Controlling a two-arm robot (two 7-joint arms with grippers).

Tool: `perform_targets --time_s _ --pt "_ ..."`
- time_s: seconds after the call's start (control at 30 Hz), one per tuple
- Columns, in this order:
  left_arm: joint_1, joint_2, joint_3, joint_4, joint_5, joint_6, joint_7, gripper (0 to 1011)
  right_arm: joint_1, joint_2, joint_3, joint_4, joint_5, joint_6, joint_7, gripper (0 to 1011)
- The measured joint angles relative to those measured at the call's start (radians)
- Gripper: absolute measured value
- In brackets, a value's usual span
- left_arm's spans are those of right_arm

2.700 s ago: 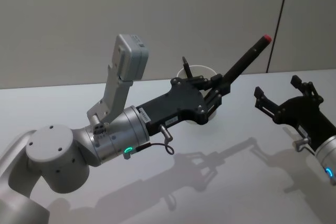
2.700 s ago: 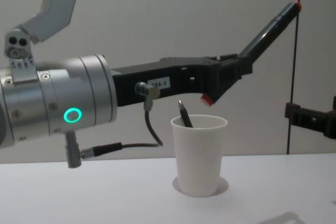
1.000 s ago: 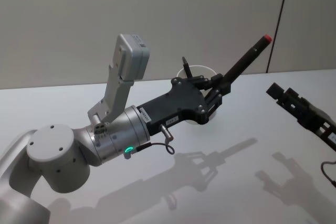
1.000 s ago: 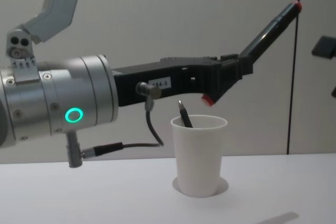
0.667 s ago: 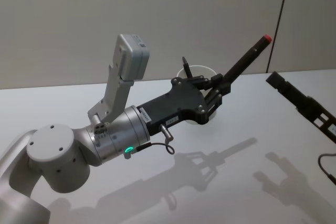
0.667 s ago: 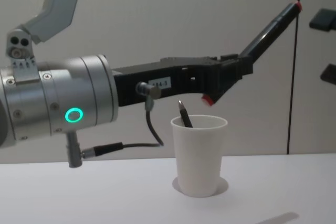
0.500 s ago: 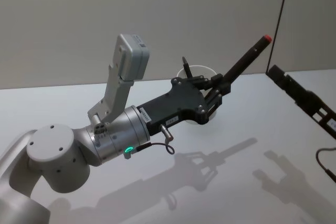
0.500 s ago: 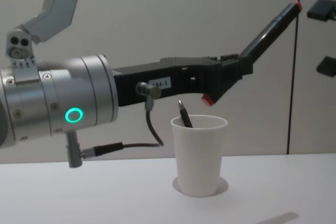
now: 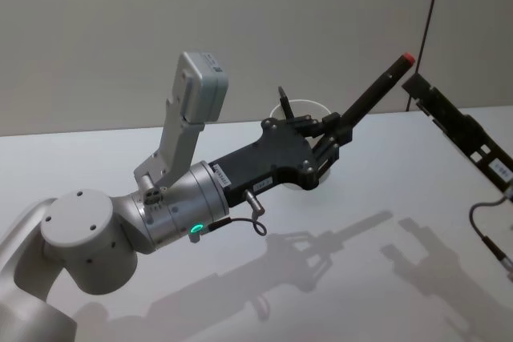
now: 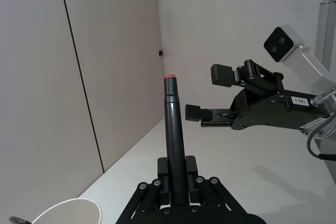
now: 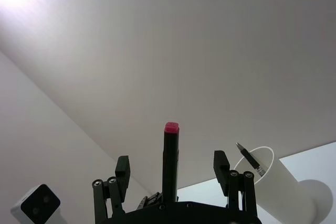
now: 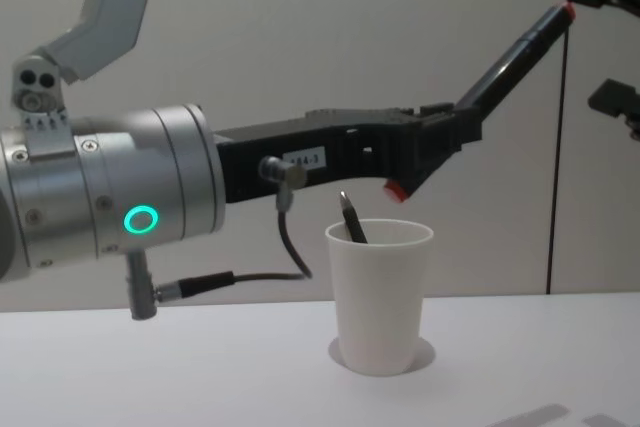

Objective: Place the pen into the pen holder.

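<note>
Chest view gives the clearest side look, so I start from it. The white table is the largest thing. Across it the left arm reaches in from the left, with a green ring lit on its wrist.

At the end of this arm, the left gripper is clenched on the lower part of the pen. It hangs above the pen holder without touching it.

The right gripper is high at the right edge. Its fingers are spread apart, one above and one below the line of the pen, close to the red end. In the right wrist view the pen stands between the two fingers but farther off.

The pen holder is a white paper cup standing upright on the table. The pen is a black marker with a red end, tilted steeply, and the red end points up and to the right, away from the cup. A thin pen already leans inside the cup (its tip shows over the rim).

I judge the step to be a handover in the air. Next, the right gripper probably has to move in around the upper part of the pen and close on it before the left lets go.
</note>
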Motion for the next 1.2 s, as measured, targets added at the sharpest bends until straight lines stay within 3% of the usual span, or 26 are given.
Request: perform_targets --time_s 0.67,1.2 --pt "0.000 0.000 0.000 0.000 0.000 0.000 0.000 183 0.047 -0.048 -0.051 0.009 -0.041 -0.003 -0.067 1001" --pt "0.000 0.000 0.000 0.000 0.000 0.000 0.000 185 0.079 -0.089 -0.091 0.019 -0.101 -0.003 -0.162 1001"
